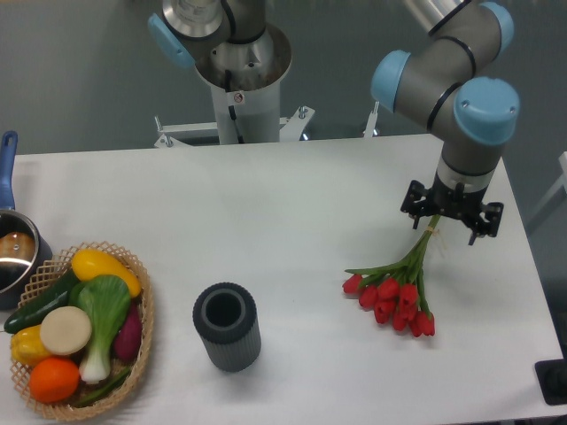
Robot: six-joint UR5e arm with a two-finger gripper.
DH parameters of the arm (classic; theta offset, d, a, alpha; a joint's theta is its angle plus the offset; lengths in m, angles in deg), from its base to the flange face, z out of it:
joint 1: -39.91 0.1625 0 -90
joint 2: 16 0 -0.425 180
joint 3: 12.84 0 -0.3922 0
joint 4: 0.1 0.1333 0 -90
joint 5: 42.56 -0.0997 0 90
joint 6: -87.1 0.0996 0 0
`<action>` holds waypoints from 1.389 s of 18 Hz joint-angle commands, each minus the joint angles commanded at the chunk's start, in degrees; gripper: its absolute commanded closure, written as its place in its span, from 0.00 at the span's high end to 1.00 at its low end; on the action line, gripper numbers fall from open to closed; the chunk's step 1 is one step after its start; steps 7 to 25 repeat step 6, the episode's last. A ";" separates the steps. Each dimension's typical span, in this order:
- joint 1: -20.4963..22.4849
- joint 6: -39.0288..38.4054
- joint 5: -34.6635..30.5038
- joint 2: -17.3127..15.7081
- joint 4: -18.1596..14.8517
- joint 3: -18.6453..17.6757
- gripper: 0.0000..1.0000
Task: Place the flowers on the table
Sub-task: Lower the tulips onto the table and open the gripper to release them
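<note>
At the far left edge we see a pot [13, 252] with a blue handle, partly cut off by the frame. Just beside it on the near left sits a wicker basket [142, 341] holding produce: a yellow pepper, a dark green cucumber, a green-and-white leafy vegetable [102, 319], a pale round item, an orange and something purple. Right of the basket, near the front, we find a dark grey ribbed cylinder [228, 326] standing upright with its open top showing.

Further right lie the flowers [392, 299], their red buds resting on the table [266, 204] and their green stems slanting up and away to the right. The gripper [434, 223] hangs over the right side of the table, and the stem ends reach up into it. From this view we cannot tell whether its fingers are clamped on the stems or released.
</note>
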 joint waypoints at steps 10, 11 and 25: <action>4.13 15.13 -0.26 -0.18 -0.17 -0.26 1.00; 4.13 15.13 -0.26 -0.18 -0.17 -0.26 1.00; 4.13 15.13 -0.26 -0.18 -0.17 -0.26 1.00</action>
